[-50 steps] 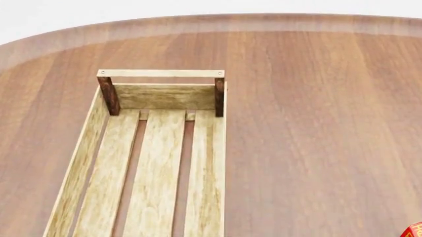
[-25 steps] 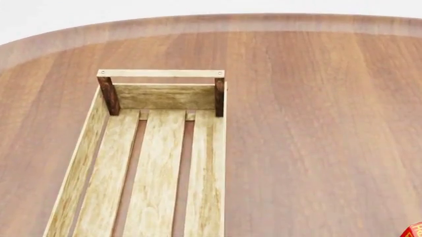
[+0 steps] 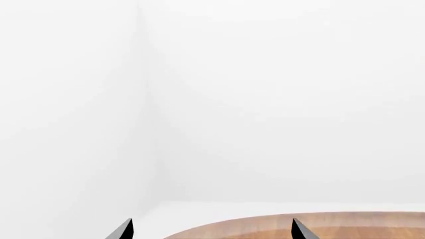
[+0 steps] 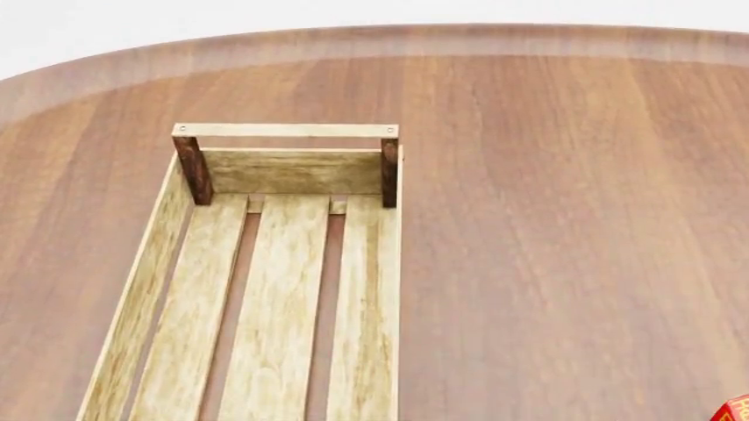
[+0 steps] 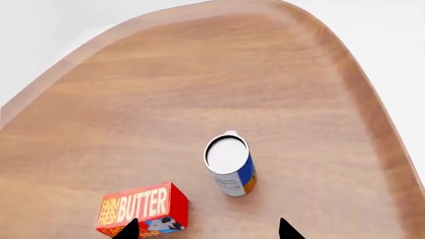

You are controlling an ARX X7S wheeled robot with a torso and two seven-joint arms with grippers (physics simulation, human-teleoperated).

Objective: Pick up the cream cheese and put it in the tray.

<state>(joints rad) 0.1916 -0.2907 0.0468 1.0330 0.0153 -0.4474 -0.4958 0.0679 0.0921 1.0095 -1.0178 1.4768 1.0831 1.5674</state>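
The tray (image 4: 281, 289), a long light-wood slatted crate with dark brown posts and a rail handle at its far end, lies on the brown table in the head view, at the left. It holds nothing that I can see. The cream cheese is out of view in every frame. My left gripper (image 3: 210, 230) is open and empty, above the table's rim and facing a white wall. My right gripper (image 5: 207, 230) is open and empty above the table, near a red-orange BUTTER box (image 5: 142, 209) and an upright blue-and-white can (image 5: 229, 164). Neither gripper shows in the head view.
A red corner of the butter box (image 4: 735, 410) peeks in at the head view's lower right. The round wooden table (image 4: 562, 219) has a raised rim; its edge (image 5: 371, 114) curves close past the can.
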